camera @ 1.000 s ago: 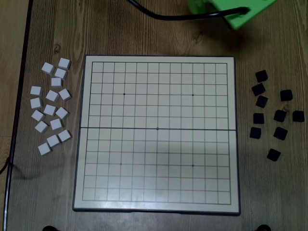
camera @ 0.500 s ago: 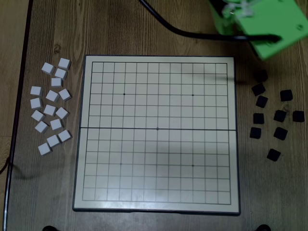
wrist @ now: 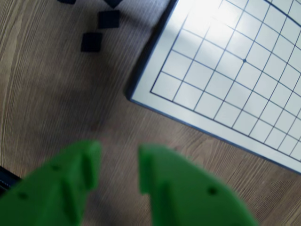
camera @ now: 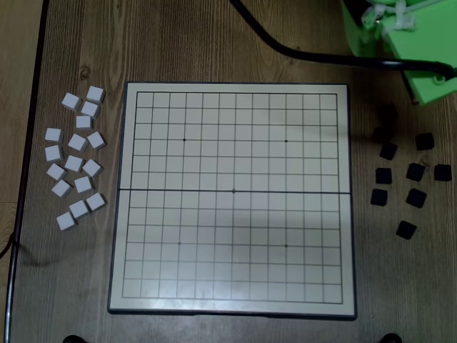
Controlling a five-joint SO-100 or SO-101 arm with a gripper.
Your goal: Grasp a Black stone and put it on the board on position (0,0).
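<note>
We see the board (camera: 232,200) lying flat on the wooden bench (camera: 214,43), its grid bare of any stones. In the overhead view the black stones (camera: 416,171) lie scattered loosely on the bench right of the board, none touching its rim; the white blocks (camera: 75,161) are clustered on the bench to its left. The green arm (camera: 400,43) enters at the top right corner of that view, above the upper black stones, with a black cable (camera: 300,53) running from it along the top edge.

In the wrist view the jaws (wrist: 120,169) are released, a clear gap between the two green fingers (wrist: 70,174), nothing held. They hover over bare bench just off a corner of the board (wrist: 225,80). Two black stones (wrist: 91,41) show whole near the top left of that view, well apart from the jaws; parts of others are cut off by the top edge.
</note>
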